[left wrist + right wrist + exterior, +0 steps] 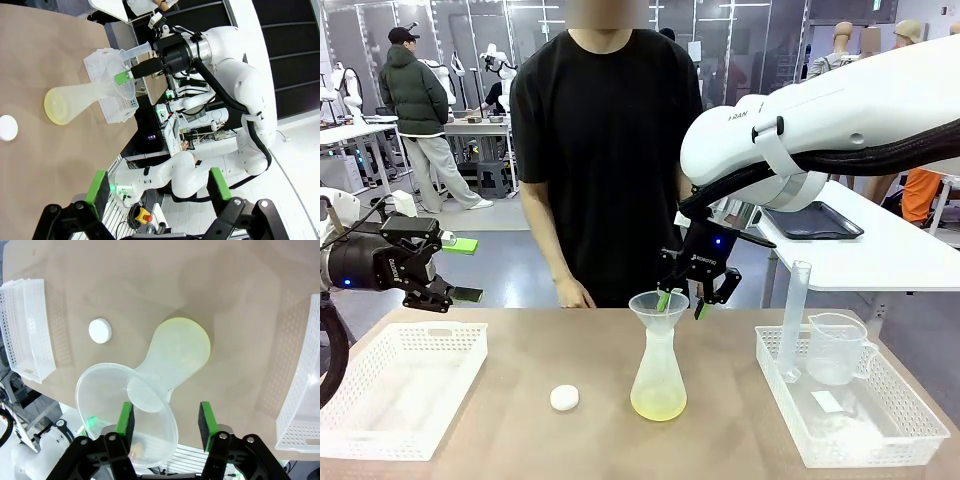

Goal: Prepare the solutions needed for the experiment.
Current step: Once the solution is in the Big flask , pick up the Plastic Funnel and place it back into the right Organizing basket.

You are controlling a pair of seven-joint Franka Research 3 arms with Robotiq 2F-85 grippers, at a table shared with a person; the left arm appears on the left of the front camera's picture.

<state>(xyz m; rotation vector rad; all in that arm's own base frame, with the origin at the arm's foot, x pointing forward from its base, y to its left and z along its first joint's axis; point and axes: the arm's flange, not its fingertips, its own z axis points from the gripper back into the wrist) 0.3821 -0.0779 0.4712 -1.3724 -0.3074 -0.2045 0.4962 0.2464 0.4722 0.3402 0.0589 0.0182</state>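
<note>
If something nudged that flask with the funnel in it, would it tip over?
Probably not the conical flask itself: its wide base and the little yellow liquid low down should steady it. The funnel seems to sit loose and wide on top, so it may tilt out first. Both look light, so a push might just slide them.

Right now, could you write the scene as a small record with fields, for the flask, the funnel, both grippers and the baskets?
Conical flask: upright mid-table, a little pale yellow liquid at the bottom
Funnel: seated in the flask's neck
Right gripper: open, jaws either side of the funnel's rim
Left gripper: open, empty, in the air on the left basket side
Right basket: holds measuring cylinder and handled beaker
White round cap: on the table, left of the flask
</note>
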